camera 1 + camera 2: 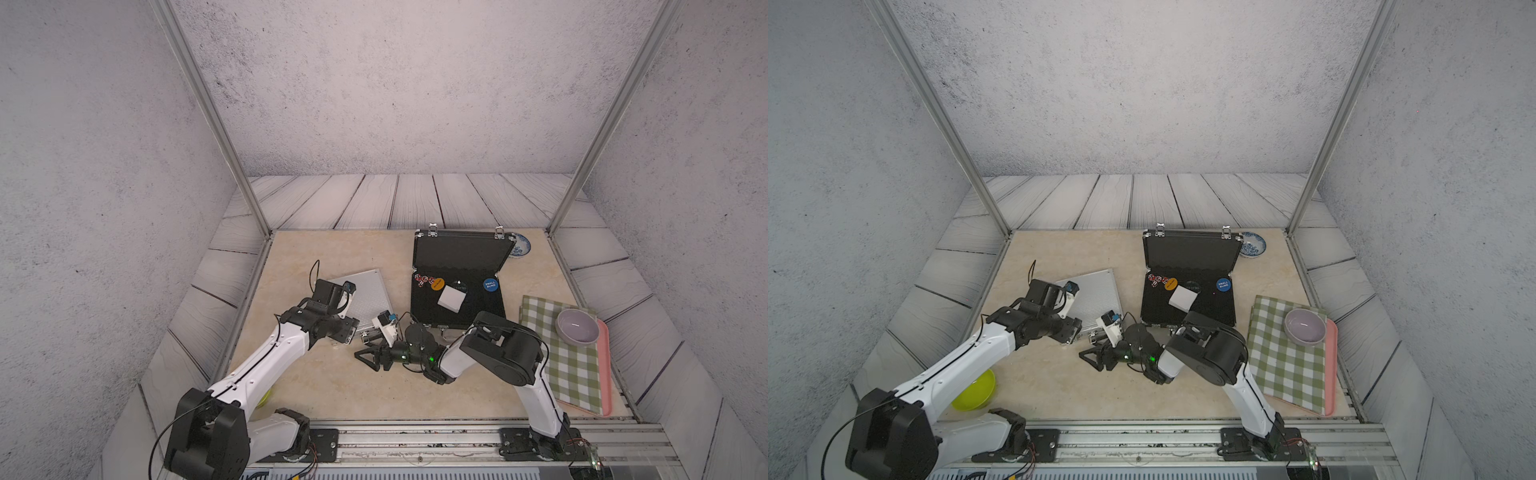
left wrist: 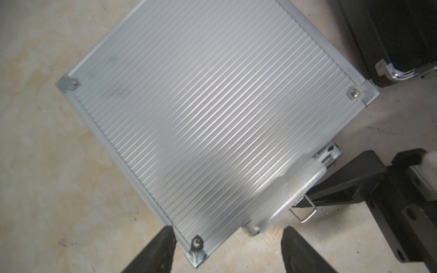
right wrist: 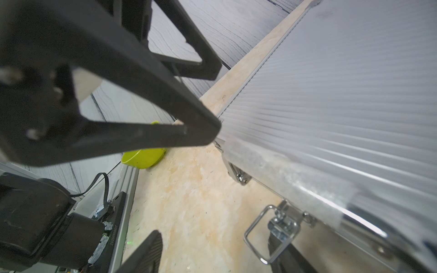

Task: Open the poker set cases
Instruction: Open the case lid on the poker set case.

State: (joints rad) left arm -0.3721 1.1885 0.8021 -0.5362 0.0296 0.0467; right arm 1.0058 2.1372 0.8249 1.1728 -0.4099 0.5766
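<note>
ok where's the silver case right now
In both top views the silver case lies closed left of the open black case, by the left claw.

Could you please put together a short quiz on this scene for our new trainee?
1. True or false: the silver case lies open.
2. What lies inside the black case? A) white box; B) spoon; C) mug.
3. Fill in: the left end effector and right end effector are both at the ___ case.
Key: 1 false; 2 A; 3 silver.
</note>
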